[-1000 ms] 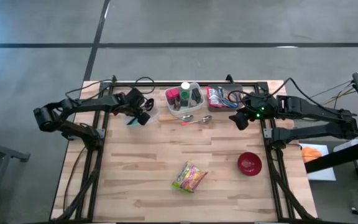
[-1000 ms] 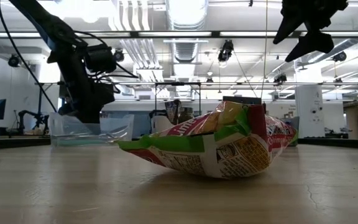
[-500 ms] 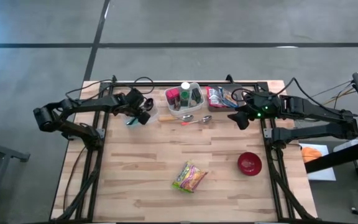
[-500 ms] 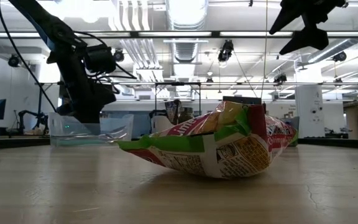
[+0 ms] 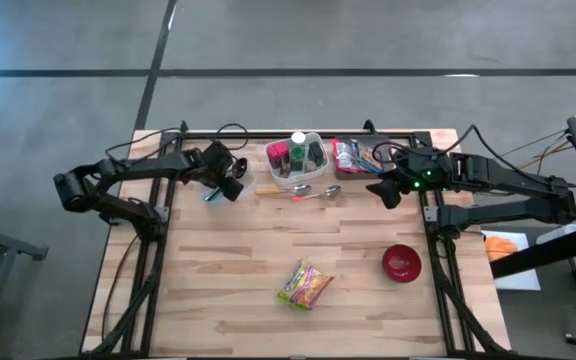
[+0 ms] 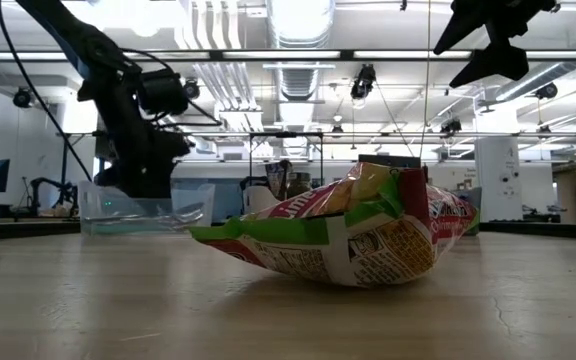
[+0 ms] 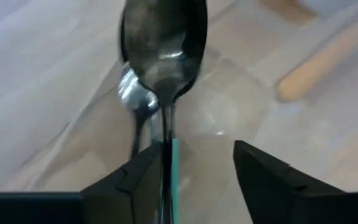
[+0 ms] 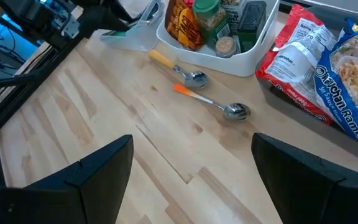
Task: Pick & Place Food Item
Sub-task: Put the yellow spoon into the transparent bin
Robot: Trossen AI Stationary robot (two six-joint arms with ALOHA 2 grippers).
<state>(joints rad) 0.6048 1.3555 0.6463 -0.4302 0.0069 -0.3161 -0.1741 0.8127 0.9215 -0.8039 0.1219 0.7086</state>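
The snack bag (image 5: 305,284) lies far from both jaws, out on the table (image 5: 228,300). It looks light, soft and crinkly. Pinch its puffy middle gently. Both jaws are spread, and a spoon (image 7: 163,56) sits between the left ones.

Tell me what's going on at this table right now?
The left gripper is at the far left of the table over a clear container, its fingers parted around a spoon with a teal handle. The right gripper hangs open above the far right, near the dark grey bin of snack packets. The snack packet and the red bowl lie untouched on the near half.
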